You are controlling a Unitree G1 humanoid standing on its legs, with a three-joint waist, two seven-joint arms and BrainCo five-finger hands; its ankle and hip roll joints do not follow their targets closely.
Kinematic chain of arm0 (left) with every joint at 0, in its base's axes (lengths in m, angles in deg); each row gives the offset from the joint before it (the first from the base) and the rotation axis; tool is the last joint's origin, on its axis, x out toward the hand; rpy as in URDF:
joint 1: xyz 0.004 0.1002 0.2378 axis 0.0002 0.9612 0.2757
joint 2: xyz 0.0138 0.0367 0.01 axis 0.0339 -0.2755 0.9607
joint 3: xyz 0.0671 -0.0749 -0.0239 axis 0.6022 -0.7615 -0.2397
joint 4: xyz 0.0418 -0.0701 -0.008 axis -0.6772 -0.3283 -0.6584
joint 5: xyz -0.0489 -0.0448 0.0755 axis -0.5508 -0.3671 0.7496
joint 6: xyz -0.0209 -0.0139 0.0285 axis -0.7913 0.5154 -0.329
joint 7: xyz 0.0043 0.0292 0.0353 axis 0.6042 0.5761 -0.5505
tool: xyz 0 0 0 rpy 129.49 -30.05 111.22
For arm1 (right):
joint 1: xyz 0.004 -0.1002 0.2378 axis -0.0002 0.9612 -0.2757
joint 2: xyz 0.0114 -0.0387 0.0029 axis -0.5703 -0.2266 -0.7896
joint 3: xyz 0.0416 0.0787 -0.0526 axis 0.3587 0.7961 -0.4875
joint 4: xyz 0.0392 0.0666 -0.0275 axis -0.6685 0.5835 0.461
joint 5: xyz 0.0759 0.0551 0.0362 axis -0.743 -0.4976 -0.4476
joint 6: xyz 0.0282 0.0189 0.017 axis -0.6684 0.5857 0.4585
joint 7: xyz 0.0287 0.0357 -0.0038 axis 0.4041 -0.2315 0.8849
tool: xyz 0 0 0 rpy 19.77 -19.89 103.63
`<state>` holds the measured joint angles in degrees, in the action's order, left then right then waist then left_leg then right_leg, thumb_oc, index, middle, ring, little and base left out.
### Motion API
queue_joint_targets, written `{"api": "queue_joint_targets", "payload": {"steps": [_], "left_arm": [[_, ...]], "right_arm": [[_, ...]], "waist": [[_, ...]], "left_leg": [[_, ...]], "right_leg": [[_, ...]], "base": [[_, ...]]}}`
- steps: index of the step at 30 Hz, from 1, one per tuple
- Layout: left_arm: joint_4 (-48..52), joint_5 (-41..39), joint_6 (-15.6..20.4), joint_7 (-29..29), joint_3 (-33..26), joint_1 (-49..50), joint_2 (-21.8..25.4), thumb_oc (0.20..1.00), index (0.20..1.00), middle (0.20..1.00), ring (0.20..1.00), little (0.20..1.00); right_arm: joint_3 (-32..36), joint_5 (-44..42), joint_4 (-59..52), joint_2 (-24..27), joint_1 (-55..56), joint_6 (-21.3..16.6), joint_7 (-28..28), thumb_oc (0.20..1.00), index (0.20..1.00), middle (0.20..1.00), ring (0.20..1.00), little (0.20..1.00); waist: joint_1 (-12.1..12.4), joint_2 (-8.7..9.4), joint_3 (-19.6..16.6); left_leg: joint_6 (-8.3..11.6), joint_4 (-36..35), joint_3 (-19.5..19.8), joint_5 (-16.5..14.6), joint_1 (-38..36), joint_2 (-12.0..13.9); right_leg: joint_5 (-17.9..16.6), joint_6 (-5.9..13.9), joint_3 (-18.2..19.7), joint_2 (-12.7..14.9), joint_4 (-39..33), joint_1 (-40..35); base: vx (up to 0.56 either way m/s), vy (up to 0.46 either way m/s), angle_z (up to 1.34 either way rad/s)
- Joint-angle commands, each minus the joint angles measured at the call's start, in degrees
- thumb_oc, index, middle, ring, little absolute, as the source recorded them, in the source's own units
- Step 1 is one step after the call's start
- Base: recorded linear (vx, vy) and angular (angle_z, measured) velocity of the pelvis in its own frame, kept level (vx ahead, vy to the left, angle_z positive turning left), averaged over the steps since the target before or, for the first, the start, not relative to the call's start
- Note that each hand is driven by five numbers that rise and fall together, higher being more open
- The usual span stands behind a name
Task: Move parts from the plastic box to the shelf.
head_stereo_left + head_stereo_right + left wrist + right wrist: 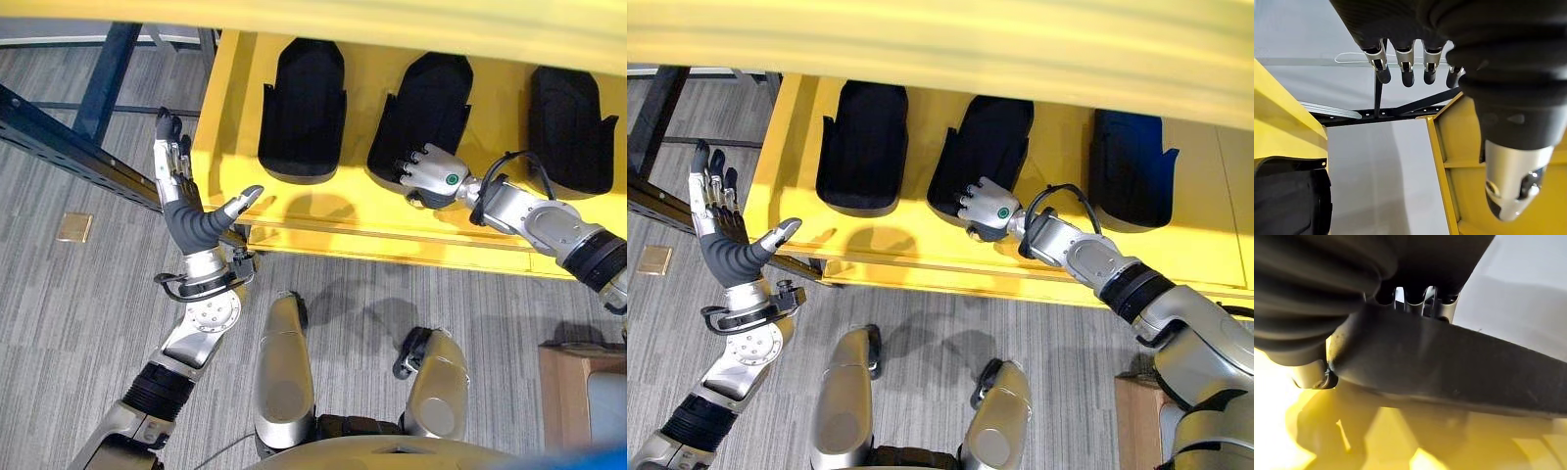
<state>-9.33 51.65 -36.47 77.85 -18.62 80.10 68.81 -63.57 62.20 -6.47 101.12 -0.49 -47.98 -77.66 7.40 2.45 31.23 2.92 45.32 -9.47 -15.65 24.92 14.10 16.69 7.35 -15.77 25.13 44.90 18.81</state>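
Three black moulded parts lie in a row on the yellow shelf [392, 235]: one at the left [304, 108], one in the middle [431, 103], one at the right [573, 127]. My right hand [431, 176] reaches onto the shelf and grips the near edge of the middle part [989, 137]. In the right wrist view its fingers curl over that part's dark rim [1459, 377]. My left hand [191, 220] is raised off the shelf's left front corner, fingers [1405, 68] straight, thumb spread, holding nothing.
A dark blue steel beam [69, 147] runs diagonally behind my left hand. A higher yellow shelf edge [392, 20] overhangs the parts. A brown box [578, 392] stands on the floor at lower right, and a small tan plate [74, 227] lies on the carpet at left.
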Motion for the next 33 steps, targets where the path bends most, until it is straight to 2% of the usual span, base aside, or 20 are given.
{"api": "queue_joint_targets", "payload": {"steps": [1,3,6,12,14,16,19,26,33], "left_arm": [[2.14,1.96,3.97,0.87,-1.14,0.95,1.54,1.000,1.000,1.000,1.000,1.000],[1.95,2.24,4.11,0.81,-0.99,1.01,1.48,1.000,1.000,1.000,1.000,1.000],[1.82,2.14,3.93,1.66,-0.75,1.03,1.43,1.000,1.000,1.000,1.000,1.000],[0.85,2.82,5.06,1.42,-0.79,1.57,1.12,1.000,1.000,1.000,1.000,1.000],[0.99,2.75,5.19,1.12,-0.78,1.76,0.99,1.000,1.000,1.000,1.000,1.000],[0.99,2.94,5.38,0.86,-0.61,1.94,0.98,1.000,1.000,1.000,1.000,1.000],[1.03,3.14,5.26,1.04,-0.57,2.10,0.88,1.000,1.000,1.000,1.000,1.000],[1.96,3.22,4.75,1.16,-0.65,2.87,1.03,1.000,1.000,1.000,1.000,1.000],[1.70,3.39,5.25,1.63,-0.74,3.20,1.02,1.000,1.000,1.000,1.000,1.000]], "right_arm": [[-1.89,3.59,-0.35,0.24,2.57,-3.44,-0.85,0.200,0.200,0.200,0.200,0.200],[-2.14,3.16,-0.48,0.58,2.29,-4.61,-0.72,0.200,0.200,0.200,0.200,0.200],[-2.47,2.37,-1.35,1.36,2.53,-4.04,-1.13,0.200,0.200,0.200,0.200,0.200],[-1.23,6.13,2.73,1.60,2.34,-3.18,-4.30,0.200,0.200,0.200,0.200,0.200],[-0.58,6.92,4.03,1.50,2.79,-2.70,-3.80,0.200,0.200,0.200,0.200,0.200],[0.10,4.94,4.91,1.57,3.09,-0.66,-1.42,0.200,0.200,0.200,0.200,0.200],[0.74,6.03,5.86,1.68,3.40,-0.60,-1.11,0.200,0.200,0.200,0.200,0.200],[2.96,8.82,8.02,4.29,5.40,-2.75,-3.65,0.200,0.200,0.200,0.200,0.200],[3.11,7.88,7.97,5.28,5.10,-3.71,-3.89,0.200,0.200,0.200,0.200,0.200]], "waist": [[1.98,0.15,-1.44],[2.03,0.19,-1.44],[1.99,0.28,-1.44],[2.20,0.38,-1.44],[2.22,0.35,-1.44],[2.23,0.33,-1.44],[2.18,0.37,-1.44],[1.78,0.82,-1.44],[1.55,0.78,-1.44]], "left_leg": [[-2.58,-0.49,-2.93,-4.96,-3.83,3.41],[-2.55,-0.56,-2.98,-4.91,-3.93,3.47],[-2.49,-0.70,-2.96,-4.77,-4.04,3.56],[-2.43,0.21,-2.90,-5.13,-3.94,3.90],[-2.41,0.50,-2.83,-5.18,-3.83,3.96],[-2.38,0.34,-2.85,-5.07,-3.92,4.02],[-2.33,0.32,-2.90,-5.02,-4.02,4.15],[-2.13,0.17,-2.94,-4.86,-4.11,4.55],[-2.07,-0.08,-3.17,-4.74,-4.32,4.68]], "right_leg": [[-0.83,-1.67,-2.85,1.00,2.84,1.42],[-0.83,-1.71,-2.85,0.96,2.80,1.35],[-0.89,-1.70,-2.92,0.94,2.79,1.33],[-0.63,-1.95,-2.98,1.06,3.30,1.32],[-0.63,-1.93,-2.89,1.18,3.55,1.46],[-0.70,-1.85,-2.91,1.37,3.59,1.45],[-0.76,-1.81,-2.91,1.44,3.53,1.31],[-0.64,-1.97,-2.87,1.19,3.59,1.24],[-0.61,-2.07,-2.68,1.18,3.43,1.25]], "base": [[0.00,0.000,0.00],[0.00,0.000,0.00],[0.00,0.000,0.00],[0.00,0.000,0.00],[0.00,0.000,0.00],[0.00,0.000,0.00],[0.00,0.000,0.00],[0.02,-0.002,0.00],[0.00,0.000,0.00]]}}
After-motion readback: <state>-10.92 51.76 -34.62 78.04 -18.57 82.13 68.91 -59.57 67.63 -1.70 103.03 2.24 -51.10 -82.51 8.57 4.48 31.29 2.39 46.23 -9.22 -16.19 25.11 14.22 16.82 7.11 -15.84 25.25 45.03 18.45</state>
